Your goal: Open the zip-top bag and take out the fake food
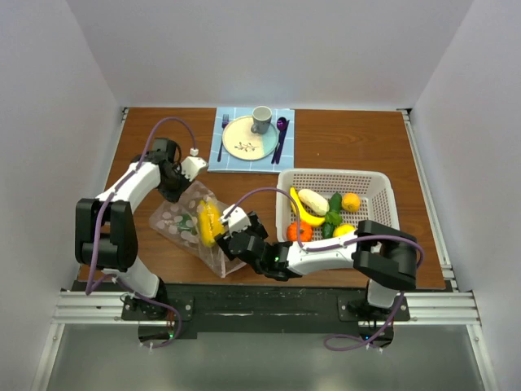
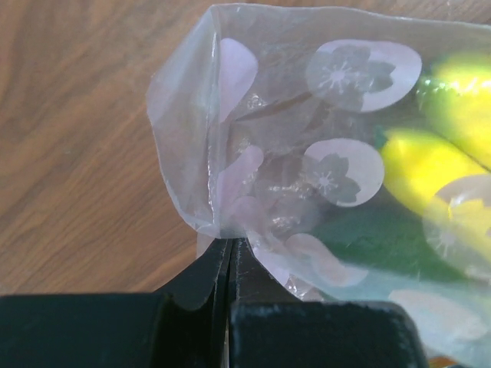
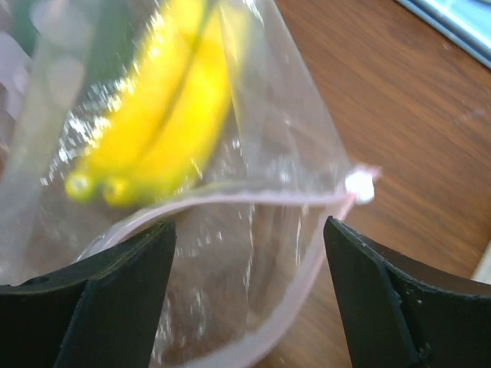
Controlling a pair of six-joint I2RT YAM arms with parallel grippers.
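1. The zip-top bag (image 2: 307, 153) runs off our left wrist view at 3 o'clock; the yellow fake food (image 2: 430, 165) inside blurs.
2. Our right wrist view smears the banana (image 3: 165, 115), cropped at 12 o'clock.
3. We can make out the sprig motif on the plate (image 1: 257, 130).

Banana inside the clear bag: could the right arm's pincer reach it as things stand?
Probably yes. The mouth of the zip-top bag gapes open in front of the open right pincer, the banana just inside, and the left pincer pinches the bag's other end.
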